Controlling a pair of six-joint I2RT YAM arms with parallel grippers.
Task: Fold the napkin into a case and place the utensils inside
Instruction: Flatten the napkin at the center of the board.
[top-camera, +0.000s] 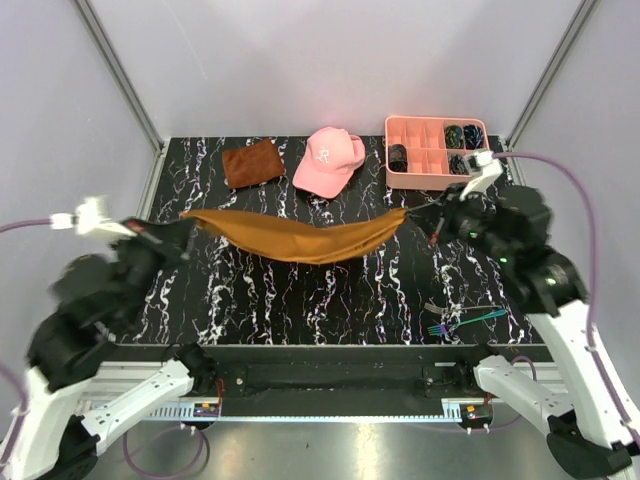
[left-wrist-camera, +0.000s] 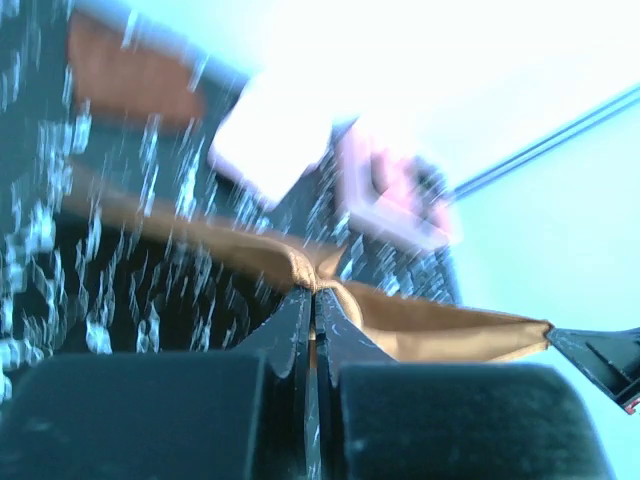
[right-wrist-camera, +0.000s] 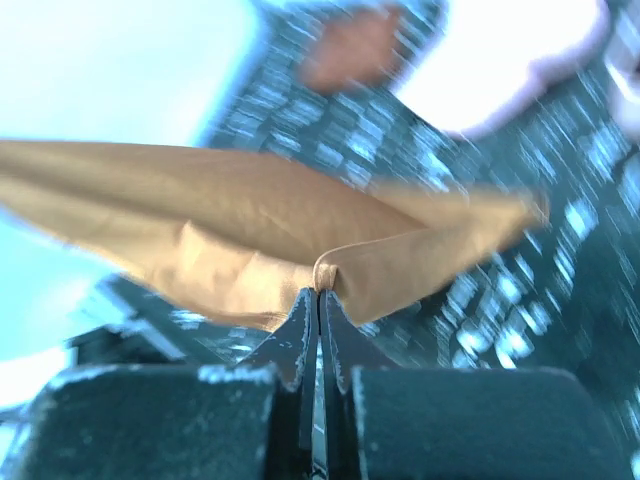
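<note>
The orange-brown napkin (top-camera: 300, 238) hangs in a sagging band above the table, stretched between both arms. My left gripper (top-camera: 188, 222) is shut on its left end, and the cloth (left-wrist-camera: 440, 325) bunches at my closed tips (left-wrist-camera: 315, 292). My right gripper (top-camera: 410, 213) is shut on the right end, with a pinch of napkin (right-wrist-camera: 250, 230) above my closed tips (right-wrist-camera: 321, 292). The utensils (top-camera: 465, 320), thin iridescent pieces including a fork, lie on the table near the right arm's base. No folded case shows.
A pink cap (top-camera: 330, 160) and a smaller rust-brown cloth (top-camera: 252, 162) lie at the back of the black marbled table (top-camera: 300, 300). A pink compartment tray (top-camera: 412, 175) with small dark items stands at the back right. Grey walls close in on both sides.
</note>
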